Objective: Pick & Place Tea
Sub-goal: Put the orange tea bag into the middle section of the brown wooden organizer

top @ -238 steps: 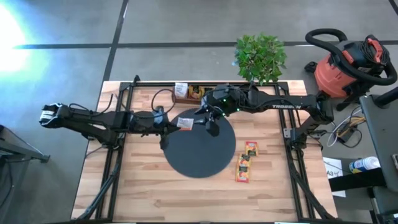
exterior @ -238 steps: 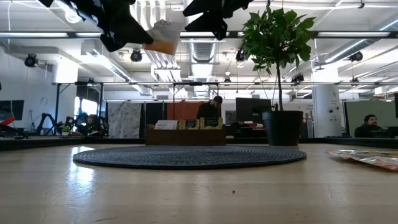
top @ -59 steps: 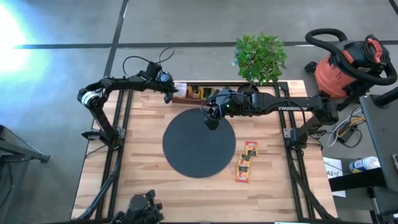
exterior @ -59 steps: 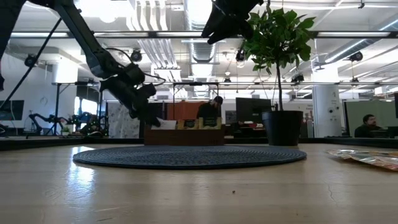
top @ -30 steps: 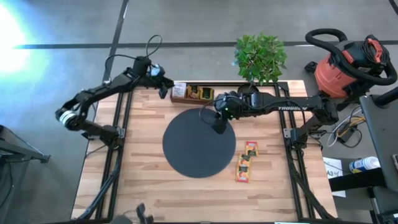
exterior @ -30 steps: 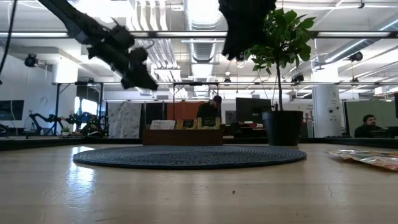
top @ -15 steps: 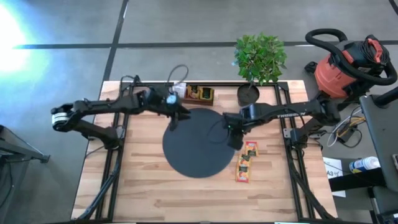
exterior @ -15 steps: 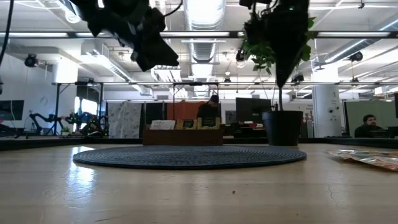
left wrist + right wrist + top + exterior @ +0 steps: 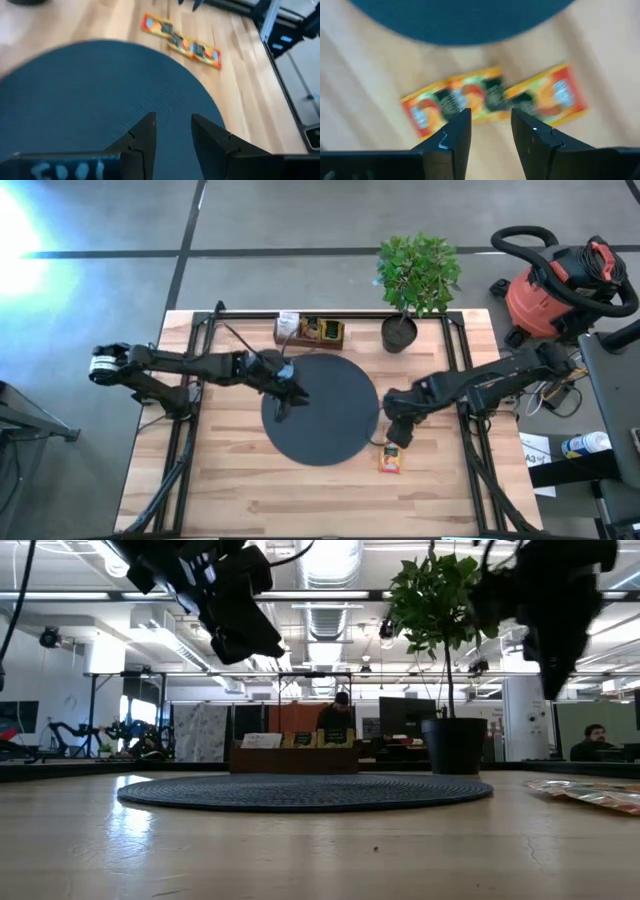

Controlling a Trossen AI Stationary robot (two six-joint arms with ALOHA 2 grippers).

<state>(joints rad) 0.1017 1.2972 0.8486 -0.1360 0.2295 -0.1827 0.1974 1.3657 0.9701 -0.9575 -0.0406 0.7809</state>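
Now, from above, your right claw [image 9: 397,432] has swung off the black mat [image 9: 320,412] and hangs over the tea sachets [image 9: 391,459] near the worktop's [image 9: 230,480] right side, so a pick looks next. Your left claw [image 9: 283,402] has come back over the mat's left part, well clear.

At table height, both arms hang high.

Left wrist: fingers apart, empty.

Right wrist: fingers [image 9: 452,137] apart, sachets [image 9: 492,102] beneath, mat edge close.

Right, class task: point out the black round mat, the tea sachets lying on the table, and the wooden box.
Black round mat [image 9: 330,425], high view, bare centre of the disc.
Tea sachets [image 9: 490,100], right wrist view, middle of the row.
Wooden box [image 9: 320,332], high view, its middle.
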